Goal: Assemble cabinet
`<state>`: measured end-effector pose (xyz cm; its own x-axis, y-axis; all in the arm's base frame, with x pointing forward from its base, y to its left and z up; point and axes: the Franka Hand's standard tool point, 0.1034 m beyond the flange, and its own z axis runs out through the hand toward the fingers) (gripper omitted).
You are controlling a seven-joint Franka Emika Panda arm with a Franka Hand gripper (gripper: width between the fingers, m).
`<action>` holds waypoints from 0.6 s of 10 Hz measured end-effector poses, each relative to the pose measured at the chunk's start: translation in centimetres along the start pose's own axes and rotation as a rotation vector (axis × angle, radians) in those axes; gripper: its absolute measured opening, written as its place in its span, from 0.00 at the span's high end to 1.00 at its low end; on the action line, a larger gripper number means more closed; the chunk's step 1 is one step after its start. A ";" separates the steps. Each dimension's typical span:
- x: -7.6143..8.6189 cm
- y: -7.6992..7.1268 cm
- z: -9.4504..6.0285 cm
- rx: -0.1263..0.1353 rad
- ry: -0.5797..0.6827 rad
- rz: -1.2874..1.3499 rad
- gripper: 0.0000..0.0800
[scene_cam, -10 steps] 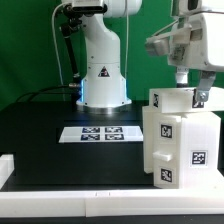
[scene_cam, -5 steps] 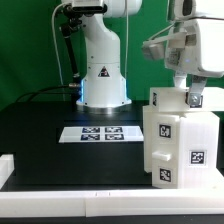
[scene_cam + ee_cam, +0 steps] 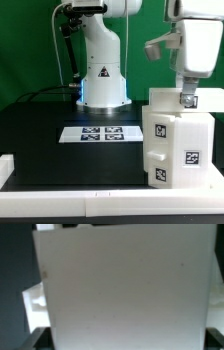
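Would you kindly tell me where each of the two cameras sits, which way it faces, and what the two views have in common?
Exterior view: off the arm, low at the table's edge, facing the robot base across the black table; the arm's wrist and the pincer show above the cabinet; the marker board lies between.
Wrist view: on the wrist, looking along the pincer onto a white cabinet panel that fills the frame; dark fingertips show at the edge.
Shared: the white cabinet.
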<state>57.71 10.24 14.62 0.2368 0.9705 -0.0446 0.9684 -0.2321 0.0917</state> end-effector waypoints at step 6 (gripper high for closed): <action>-0.7 0.4 0.0 -0.003 0.003 0.430 0.30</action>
<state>57.92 9.46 14.65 0.6189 0.7855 0.0012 0.7811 -0.6156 0.1045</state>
